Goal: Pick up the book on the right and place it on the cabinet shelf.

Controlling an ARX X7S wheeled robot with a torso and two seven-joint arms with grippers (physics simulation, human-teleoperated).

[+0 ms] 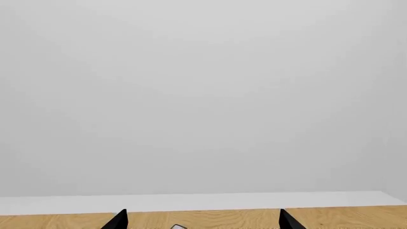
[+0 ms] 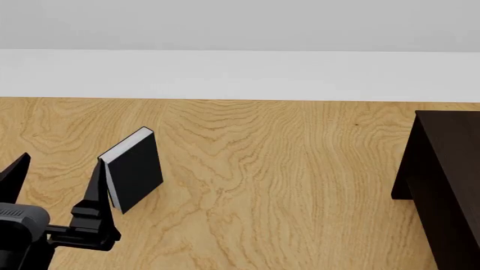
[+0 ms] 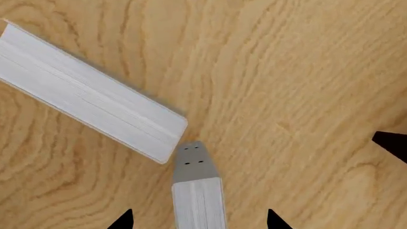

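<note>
The right gripper, open and holding nothing, hangs over a grey book standing beside another book on the table.

The cabinet shelf is cut off by the head view's right and near edges; only one dark corner shows.

The left gripper is cropped at the near left corner of the head view. In the left wrist view, only two black fingertips show at the frame edge. A small pale object between them is too cropped to identify.

In the right wrist view, the right gripper shows only as two fingertip points, and the book between them runs out of frame. A dark shape at the edge is unidentifiable.
</note>
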